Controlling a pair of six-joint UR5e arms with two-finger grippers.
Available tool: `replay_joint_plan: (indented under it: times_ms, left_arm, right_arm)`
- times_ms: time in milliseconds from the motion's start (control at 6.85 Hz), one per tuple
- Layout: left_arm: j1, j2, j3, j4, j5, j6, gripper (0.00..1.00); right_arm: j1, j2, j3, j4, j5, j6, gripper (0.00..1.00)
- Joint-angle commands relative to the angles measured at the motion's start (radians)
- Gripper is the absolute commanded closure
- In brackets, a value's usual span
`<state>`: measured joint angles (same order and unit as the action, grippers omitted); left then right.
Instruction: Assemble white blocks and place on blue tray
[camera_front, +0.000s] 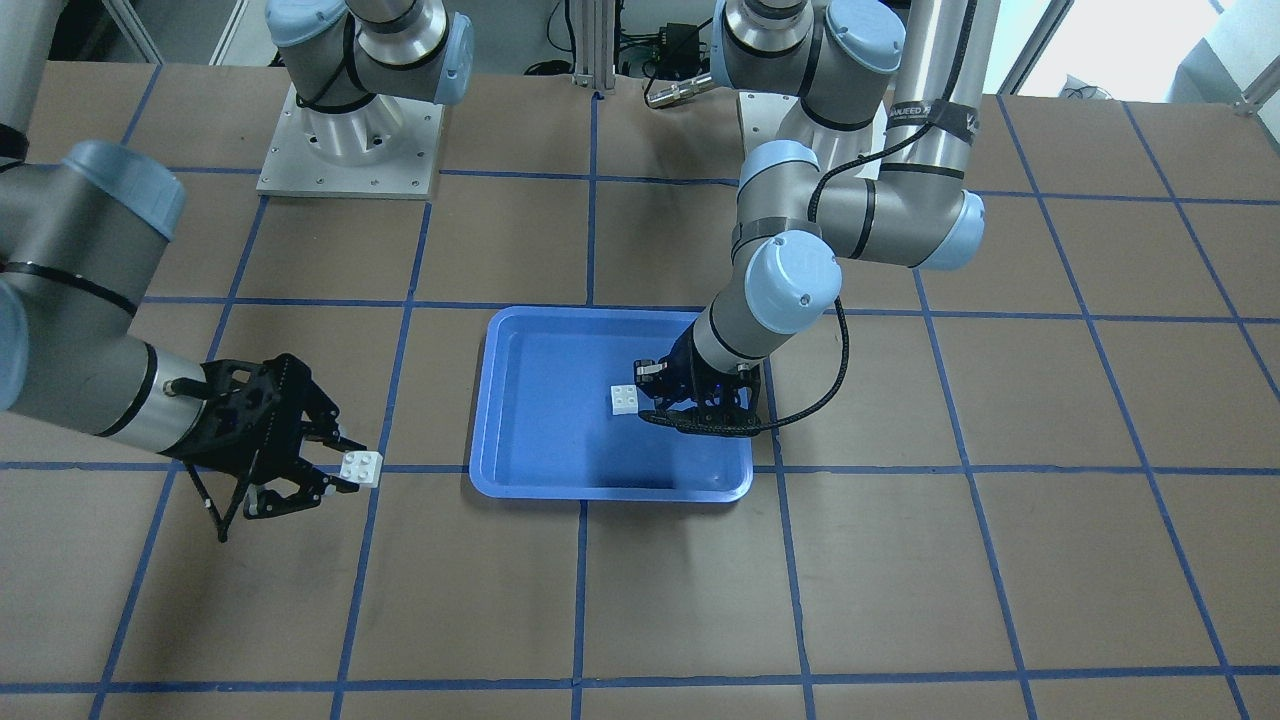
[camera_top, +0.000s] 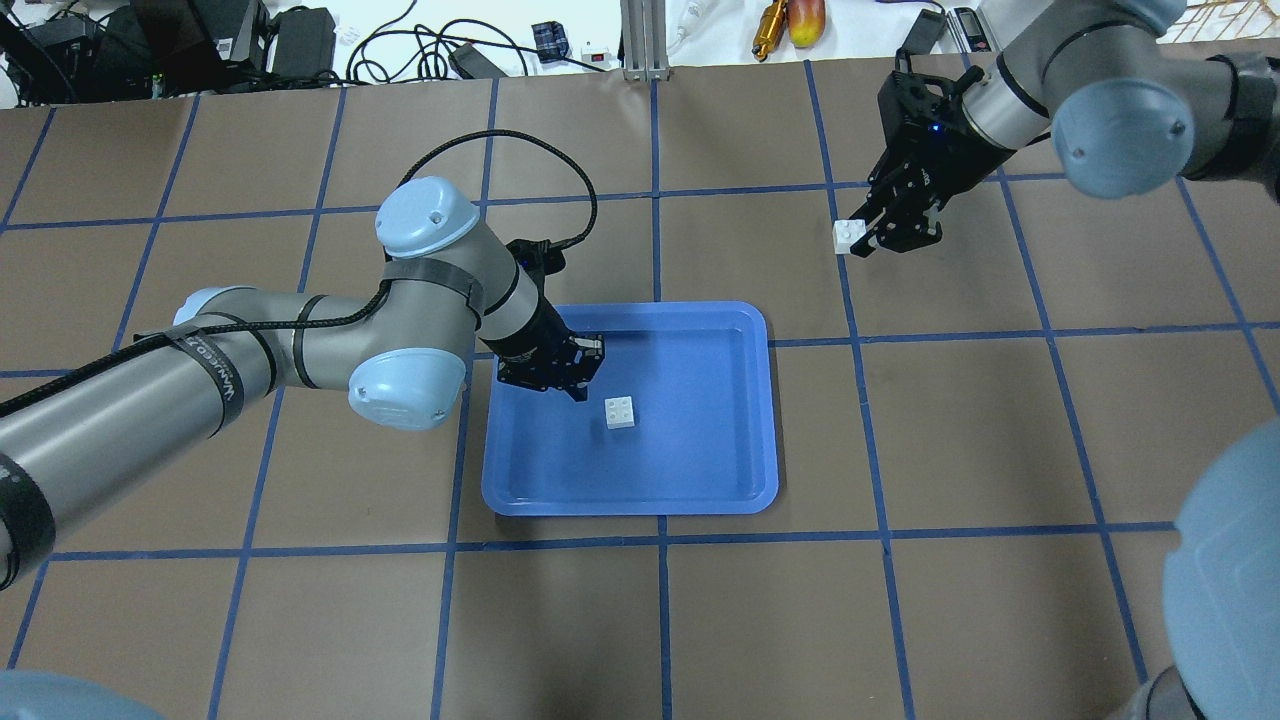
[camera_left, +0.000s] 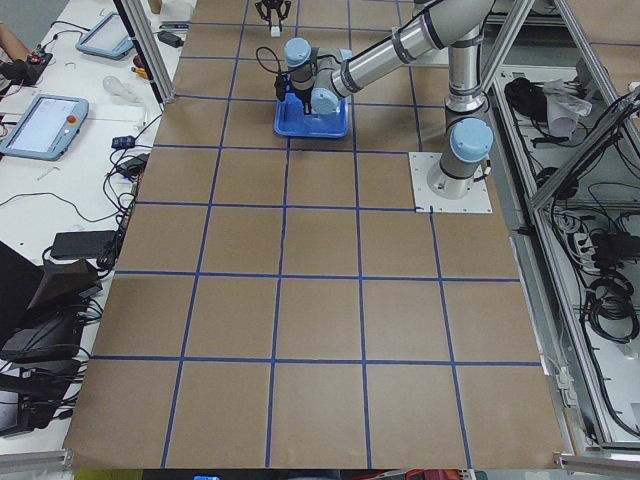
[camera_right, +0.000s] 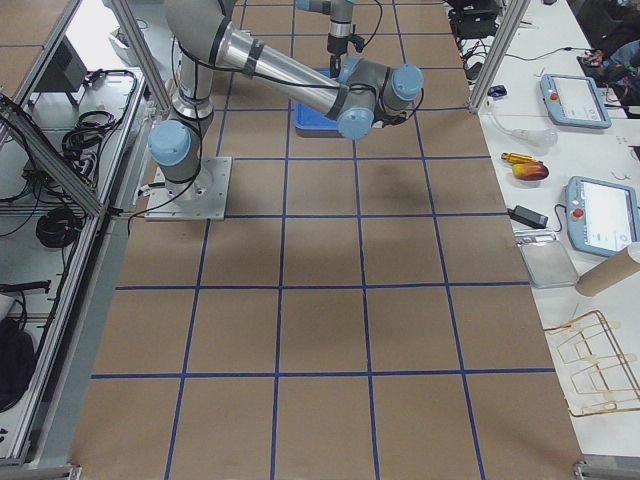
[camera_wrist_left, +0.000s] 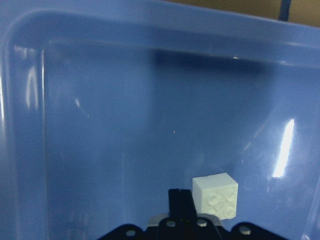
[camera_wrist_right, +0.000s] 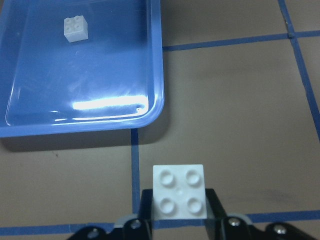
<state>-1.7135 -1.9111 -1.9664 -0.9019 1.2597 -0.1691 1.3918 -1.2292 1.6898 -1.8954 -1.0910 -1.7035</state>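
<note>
The blue tray (camera_top: 740, 400) lies at the table's middle, also in the front view (camera_front: 540, 420). One white four-stud block (camera_top: 621, 412) sits loose in it, also in the front view (camera_front: 626, 399) and the left wrist view (camera_wrist_left: 216, 195). My left gripper (camera_top: 583, 385) hangs low over the tray with its fingers together (camera_wrist_left: 180, 205), just beside that block and holding nothing. My right gripper (camera_top: 862, 238) is shut on a second white block (camera_top: 849, 236), studs up (camera_wrist_right: 179, 190), over the brown table beside the tray (camera_wrist_right: 100, 75).
The table is brown paper with a grid of blue tape lines (camera_top: 660, 540). Both arm bases (camera_front: 350, 140) stand on the robot's side. Cables and tools (camera_top: 780, 20) lie beyond the far edge. The left arm's cable (camera_front: 840, 370) loops over the tray's edge.
</note>
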Motion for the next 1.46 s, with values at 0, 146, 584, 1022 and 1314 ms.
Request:
replay_joint_plan:
  times_ms: [0,146,584,1022,1314]
  left_arm:
    - [0.003,-0.002,-0.005,-0.002,-0.061,0.037,1.00]
    - [0.005,-0.005,-0.008,0.000,-0.065,0.048,1.00]
    - [0.049,-0.002,-0.035,0.004,-0.077,0.052,1.00]
    - [0.034,-0.013,-0.048,0.040,-0.095,0.037,1.00]
    - [0.022,-0.014,-0.057,0.047,-0.102,-0.021,1.00]
  right_arm:
    - [0.085,-0.068,0.215,-0.280,0.025,0.103,1.00]
    - [0.129,-0.069,0.282,-0.426,0.026,0.161,1.00]
    - [0.249,-0.059,0.346,-0.517,0.030,0.188,1.00]
    - [0.291,-0.006,0.390,-0.602,0.068,0.202,1.00]
    - [0.329,0.016,0.395,-0.648,0.066,0.260,1.00]
